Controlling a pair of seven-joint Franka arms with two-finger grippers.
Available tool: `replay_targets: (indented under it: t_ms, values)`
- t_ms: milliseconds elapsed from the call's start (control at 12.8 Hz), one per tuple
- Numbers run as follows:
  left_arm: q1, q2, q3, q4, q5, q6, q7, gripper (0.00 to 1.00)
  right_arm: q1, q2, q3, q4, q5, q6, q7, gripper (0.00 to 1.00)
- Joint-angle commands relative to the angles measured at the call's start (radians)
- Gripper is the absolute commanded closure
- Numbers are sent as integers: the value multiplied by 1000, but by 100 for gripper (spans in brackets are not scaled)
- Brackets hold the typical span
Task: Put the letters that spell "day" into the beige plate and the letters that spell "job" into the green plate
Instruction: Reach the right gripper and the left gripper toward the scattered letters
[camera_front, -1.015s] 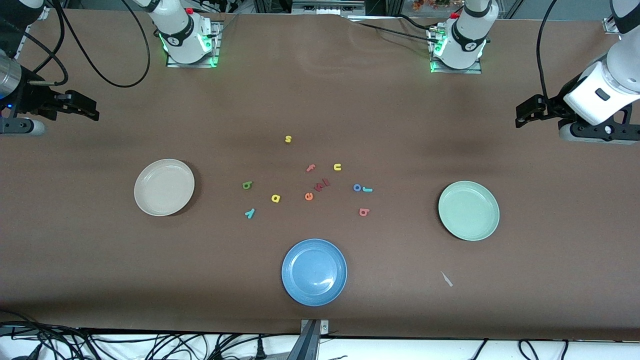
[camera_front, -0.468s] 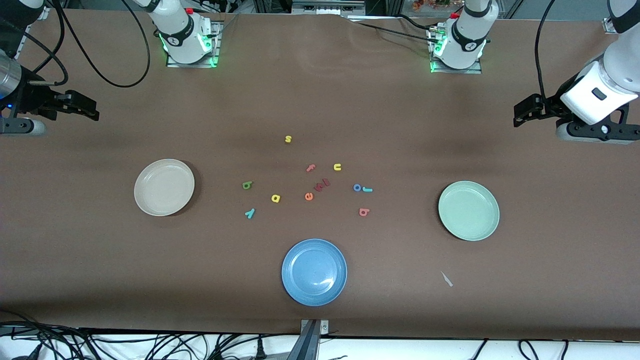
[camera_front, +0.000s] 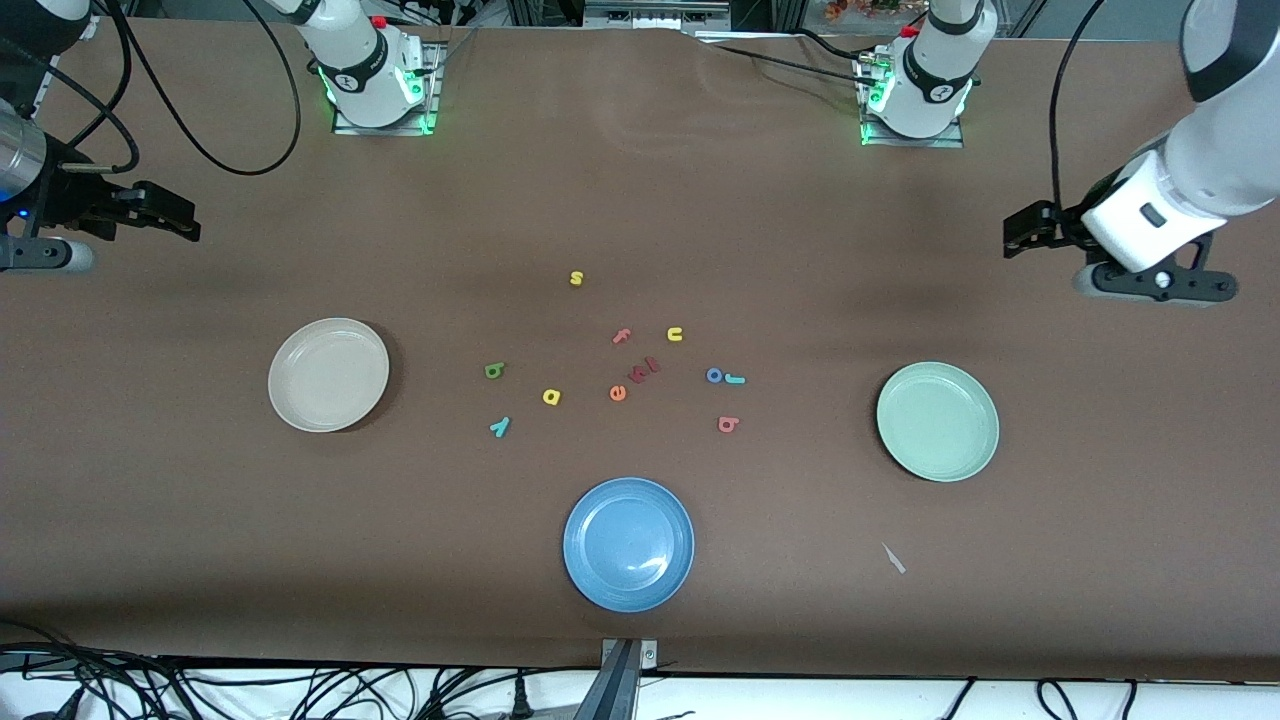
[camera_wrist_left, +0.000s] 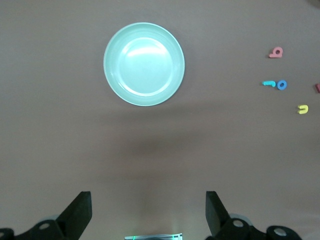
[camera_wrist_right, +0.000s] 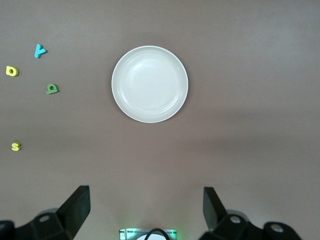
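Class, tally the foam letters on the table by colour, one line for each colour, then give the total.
Yellow: 3, the s, u and a
Teal: 2, the y and j
Green: 1, the d
Blue: 1, the o
Orange: 1, the e
Pink or red: 4, the f, b and a touching pair
Total: 12

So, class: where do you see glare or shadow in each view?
Front view: a bright glint on the blue plate. Left wrist view: soft sheen on the green plate, a dim shadow on the table below it. Right wrist view: the beige plate is evenly lit.
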Motion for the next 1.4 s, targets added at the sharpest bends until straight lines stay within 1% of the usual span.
replay_targets:
  t_ms: [0, 234, 390, 468, 624, 780, 937, 1171, 1327]
  values:
    - [-1, 21, -53, 23, -20, -29, 4, 0, 2, 5, 7, 3, -7, -8, -4, 0]
    - [-3, 64, -121, 26, -23, -23, -8, 0, 4, 24, 8, 2, -2, 5, 1, 0]
    - [-14, 108, -129, 35, -32, -10, 4, 0, 14, 30, 10, -1, 8, 8, 4, 0]
    - [-36, 144, -129, 67, -34, 9, 4, 0, 14, 45, 11, -1, 12, 14, 4, 0]
    - [-84, 242, -127, 144, -29, 48, -2, 0, 28, 54, 11, -1, 47, 14, 4, 0]
    - [-138, 331, -124, 188, -22, 139, -7, 0, 42, 67, 14, -3, 50, 15, 6, 0]
    - [-153, 386, -124, 190, -20, 286, -11, 0, 57, 79, 16, -4, 55, 25, 18, 0]
    - [-156, 458, -123, 190, -19, 431, -117, 0, 108, 114, 16, -10, 55, 77, 123, 0]
    - [-169, 498, -123, 190, -19, 496, -174, 0, 131, 137, 17, -18, 55, 123, 205, 0]
